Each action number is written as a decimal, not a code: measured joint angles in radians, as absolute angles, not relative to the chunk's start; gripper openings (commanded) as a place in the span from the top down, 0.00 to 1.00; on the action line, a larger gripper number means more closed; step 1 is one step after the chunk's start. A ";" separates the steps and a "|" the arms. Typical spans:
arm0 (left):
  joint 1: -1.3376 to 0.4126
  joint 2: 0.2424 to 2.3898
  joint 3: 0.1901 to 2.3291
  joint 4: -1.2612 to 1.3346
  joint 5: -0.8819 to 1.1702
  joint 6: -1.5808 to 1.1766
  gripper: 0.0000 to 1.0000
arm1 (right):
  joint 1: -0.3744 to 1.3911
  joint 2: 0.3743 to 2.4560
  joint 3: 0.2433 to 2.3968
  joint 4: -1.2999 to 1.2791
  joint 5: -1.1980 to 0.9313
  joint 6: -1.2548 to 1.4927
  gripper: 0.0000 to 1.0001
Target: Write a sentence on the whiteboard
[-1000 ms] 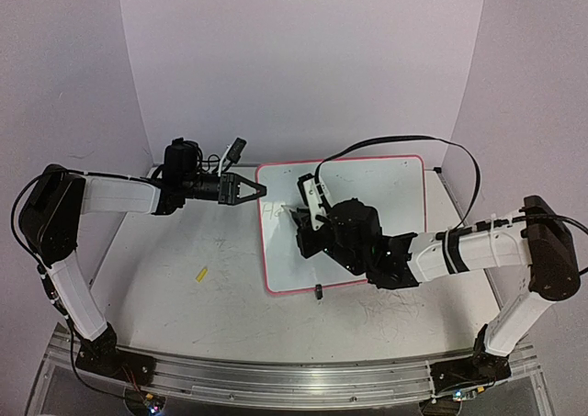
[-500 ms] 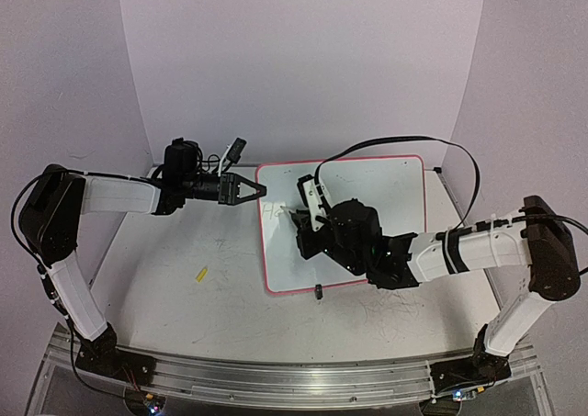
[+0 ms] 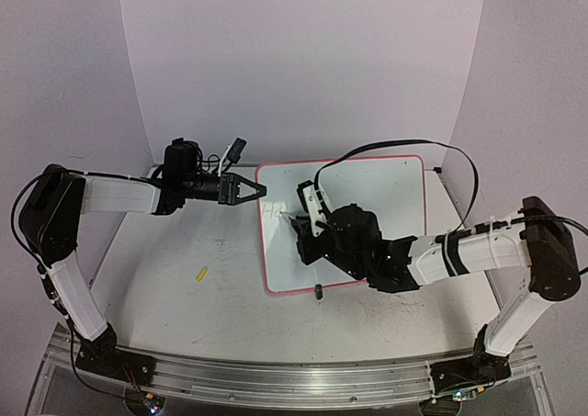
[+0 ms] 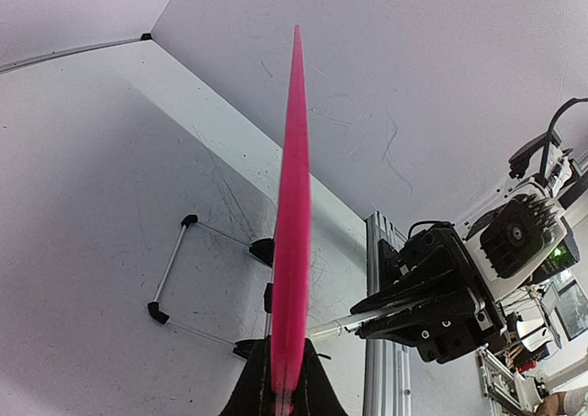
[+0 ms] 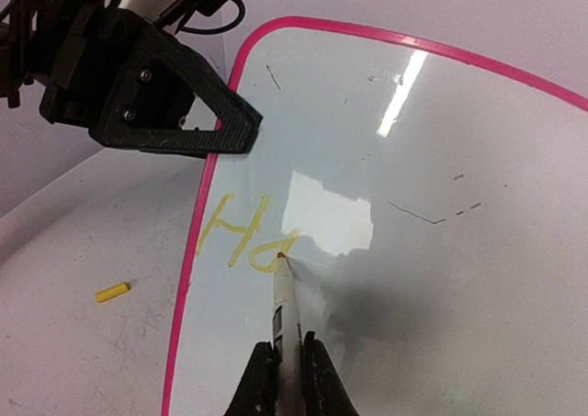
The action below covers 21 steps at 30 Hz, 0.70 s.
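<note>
The whiteboard [image 3: 386,191] sits in the middle of the frame on the worktop [image 3: 184,297], with a pink rim all round. The left hand [image 3: 255,190] reaches in from the upper left and pinches the board's left rim near its top corner. The right hand [image 5: 287,372], low centre in its own camera, is clamped on a marker [image 5: 282,297] whose tip touches the board. The sentence [image 5: 241,237] reads only "Ha", in yellow, close to the left rim. A small yellow cap [image 3: 201,273] lies on the worktop at lower left, well apart from the board.

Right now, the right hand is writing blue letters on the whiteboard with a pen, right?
No, the letters are yellow, not blue; the right wrist view shows it. The right gripper is writing them on the whiteboard with a pen.
</note>
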<state>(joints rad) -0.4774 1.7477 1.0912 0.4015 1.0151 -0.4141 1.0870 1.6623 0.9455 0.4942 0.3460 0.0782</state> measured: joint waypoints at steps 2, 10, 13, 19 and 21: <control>-0.477 1.748 1.091 0.402 1.014 -0.414 1.00 | 1.087 1.662 0.943 0.494 0.346 0.080 1.00; -0.478 1.748 1.091 0.402 1.016 -0.414 1.00 | 1.088 1.637 0.934 0.470 0.348 0.079 1.00; -0.478 1.748 1.091 0.403 1.018 -0.414 1.00 | 1.087 1.607 0.923 0.452 0.345 0.079 1.00; -0.478 1.748 1.091 0.403 1.018 -0.414 1.00 | 1.085 1.557 0.908 0.470 0.319 0.080 1.00; -0.478 1.748 1.091 0.403 1.018 -0.414 1.00 | 1.085 1.558 0.908 0.470 0.318 0.079 1.00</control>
